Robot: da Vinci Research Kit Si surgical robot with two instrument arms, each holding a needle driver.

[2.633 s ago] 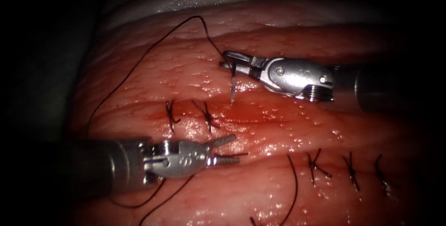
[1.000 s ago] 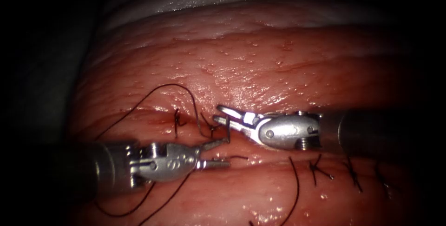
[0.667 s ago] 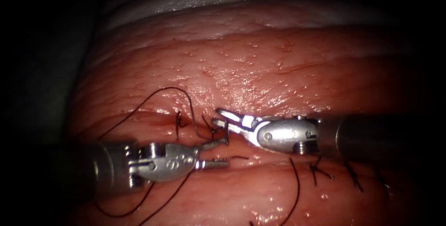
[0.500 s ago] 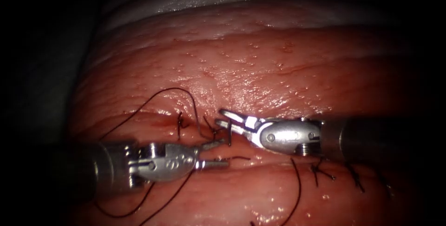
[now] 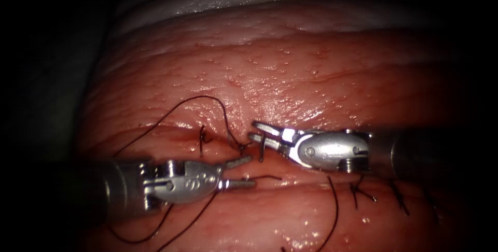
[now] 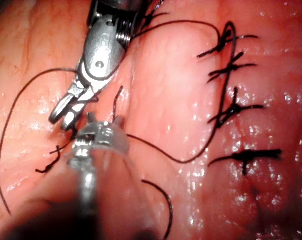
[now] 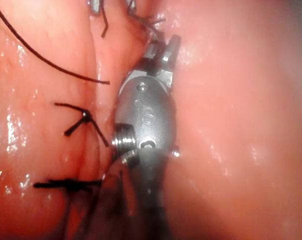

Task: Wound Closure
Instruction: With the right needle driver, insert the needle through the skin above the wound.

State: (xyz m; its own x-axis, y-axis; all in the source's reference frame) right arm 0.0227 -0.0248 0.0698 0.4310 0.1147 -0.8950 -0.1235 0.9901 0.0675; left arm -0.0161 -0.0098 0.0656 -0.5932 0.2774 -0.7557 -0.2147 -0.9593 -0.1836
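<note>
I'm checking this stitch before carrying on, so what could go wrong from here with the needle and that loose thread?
The right tool grips the short curved steel needle close to a tied black stitch; its point might snag a knot. The loose black thread loops past the left tool, fingers open, and could tangle there. Whether the needle is in the pink tissue is unclear.

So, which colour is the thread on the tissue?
Black; the thread shows best in the left wrist view, against the pink tissue.
</note>
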